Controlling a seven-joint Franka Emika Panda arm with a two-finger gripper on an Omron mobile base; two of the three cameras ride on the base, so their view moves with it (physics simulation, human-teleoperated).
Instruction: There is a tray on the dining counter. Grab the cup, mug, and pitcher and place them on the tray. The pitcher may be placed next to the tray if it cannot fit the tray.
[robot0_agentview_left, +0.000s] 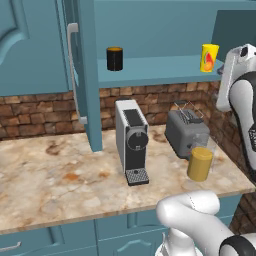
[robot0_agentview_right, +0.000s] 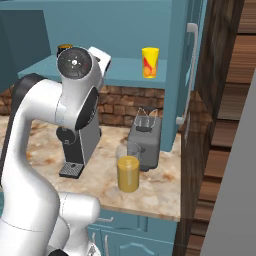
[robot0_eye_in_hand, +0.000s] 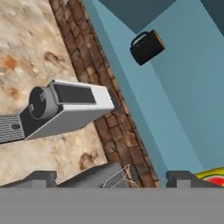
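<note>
The black mug (robot0_agentview_left: 114, 58) with its orange inside stands on the teal cabinet shelf (robot0_agentview_left: 155, 67), left of the yellow cup (robot0_agentview_left: 209, 57) with the red-orange mark. On the marbled worktop below, the clear pitcher (robot0_agentview_left: 201, 161) of orange liquid stands in front of the toaster. My gripper (robot0_eye_in_hand: 113, 178) is open and empty, raised at shelf height near the cup, whose rim (robot0_eye_in_hand: 213, 176) sits beside one fingertip (robot0_eye_in_hand: 183, 178). From the hand, the mug (robot0_eye_in_hand: 147, 47) lies further along the shelf. In the right base view the cup (robot0_agentview_right: 150, 62) and pitcher (robot0_agentview_right: 128, 170) are plain. The tray and dining counter are out of view.
A white coffee machine (robot0_agentview_left: 132, 140) and a grey toaster (robot0_agentview_left: 186, 131) stand on the worktop under the shelf. The open cabinet door (robot0_agentview_left: 82, 75) juts forward left of the mug. A brick wall (robot0_agentview_left: 40, 112) backs the worktop. A dark wood wall (robot0_agentview_right: 215, 125) closes the right side.
</note>
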